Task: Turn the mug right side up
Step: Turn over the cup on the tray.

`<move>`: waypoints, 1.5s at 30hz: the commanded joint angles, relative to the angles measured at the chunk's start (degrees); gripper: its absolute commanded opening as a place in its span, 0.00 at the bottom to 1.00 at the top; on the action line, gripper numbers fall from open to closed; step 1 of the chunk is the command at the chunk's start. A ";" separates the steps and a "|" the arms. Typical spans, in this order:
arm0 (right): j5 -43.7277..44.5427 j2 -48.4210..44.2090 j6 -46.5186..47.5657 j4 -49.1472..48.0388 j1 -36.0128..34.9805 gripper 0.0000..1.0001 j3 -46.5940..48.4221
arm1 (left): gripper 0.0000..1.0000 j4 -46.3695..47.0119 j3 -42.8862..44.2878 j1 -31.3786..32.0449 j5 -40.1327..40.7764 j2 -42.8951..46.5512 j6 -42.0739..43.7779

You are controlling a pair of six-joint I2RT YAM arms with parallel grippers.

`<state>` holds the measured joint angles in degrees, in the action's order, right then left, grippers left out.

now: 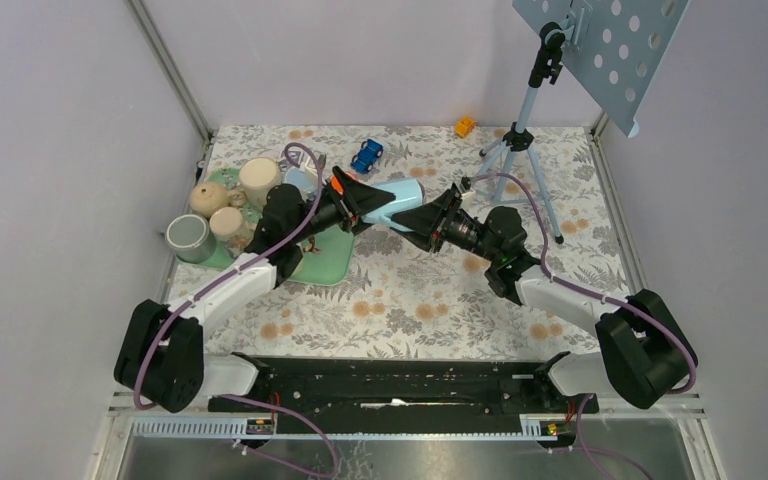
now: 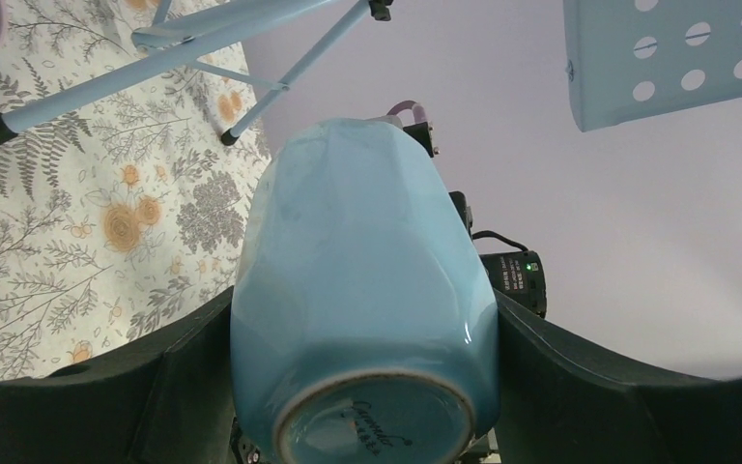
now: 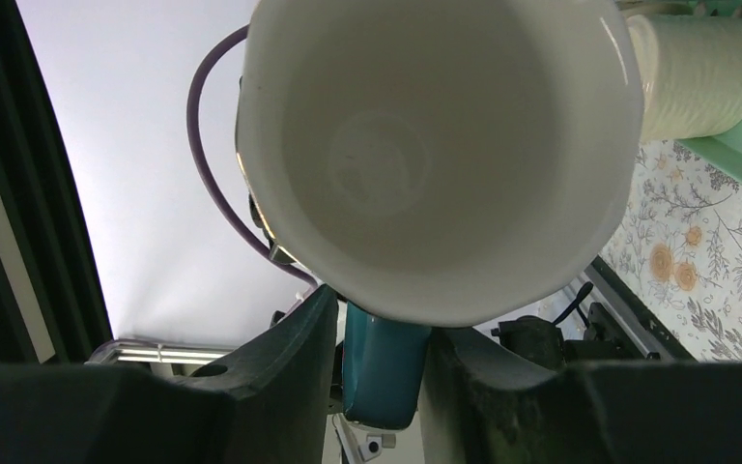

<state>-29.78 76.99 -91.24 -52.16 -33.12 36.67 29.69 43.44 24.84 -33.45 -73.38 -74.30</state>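
A light blue mug (image 1: 397, 203) with a white inside is held in the air on its side between both arms, above the table's middle. My left gripper (image 1: 358, 208) is shut on its body near the base; the left wrist view shows the mug (image 2: 362, 290) between my dark fingers (image 2: 589, 387), base toward the camera. My right gripper (image 1: 433, 222) is closing on the mug's teal handle (image 3: 384, 362); the mug's open mouth (image 3: 440, 145) faces the right wrist camera.
A green tray (image 1: 330, 262) at the left holds cream cups (image 1: 259, 180) and a teapot (image 1: 209, 197); a grey cup (image 1: 189, 238) stands beside it. A blue toy car (image 1: 366, 155), an orange toy (image 1: 465, 126) and a tripod stand (image 1: 520, 140) are at the back.
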 commanded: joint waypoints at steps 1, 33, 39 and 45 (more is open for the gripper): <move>-1.77 -1.49 -0.72 -4.79 0.17 0.40 0.12 | 0.00 11.47 1.08 1.01 -0.88 -1.09 -1.63; 4.77 -9.84 26.28 31.10 0.25 0.00 11.43 | 0.84 4.12 0.08 2.76 2.20 -1.58 4.63; 7.37 -11.11 30.96 35.98 0.20 0.00 12.53 | 0.99 0.21 0.43 2.84 4.56 -1.85 6.88; 9.53 -12.02 34.52 40.20 0.22 0.00 13.11 | 0.99 -9.57 1.93 2.82 9.58 -0.35 11.60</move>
<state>-25.28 68.20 -64.88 -13.56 -33.28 45.84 27.81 43.03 28.36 -31.27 -76.03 -68.66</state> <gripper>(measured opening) 0.282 0.992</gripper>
